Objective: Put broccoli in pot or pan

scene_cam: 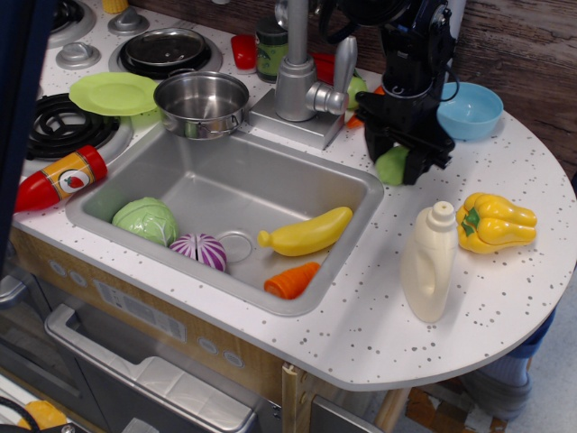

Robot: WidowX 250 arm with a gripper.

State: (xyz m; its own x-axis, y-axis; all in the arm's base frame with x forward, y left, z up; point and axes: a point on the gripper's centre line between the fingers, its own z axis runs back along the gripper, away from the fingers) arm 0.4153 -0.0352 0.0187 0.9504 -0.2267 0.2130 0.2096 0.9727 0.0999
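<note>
The broccoli is a small pale lime-green lump on the white counter, right of the sink's far corner. My gripper is low over it. One black finger is on each side, pressing its flanks, and the broccoli still rests on the counter. The pot is a small shiny steel pot with nothing in it. It stands at the sink's far left corner, well left of the gripper, to the left of the faucet.
The sink holds a green cabbage, a purple onion, a yellow banana and a carrot. A white bottle, a yellow pepper and a light-blue bowl stand near the gripper. A green plate lies beside the pot.
</note>
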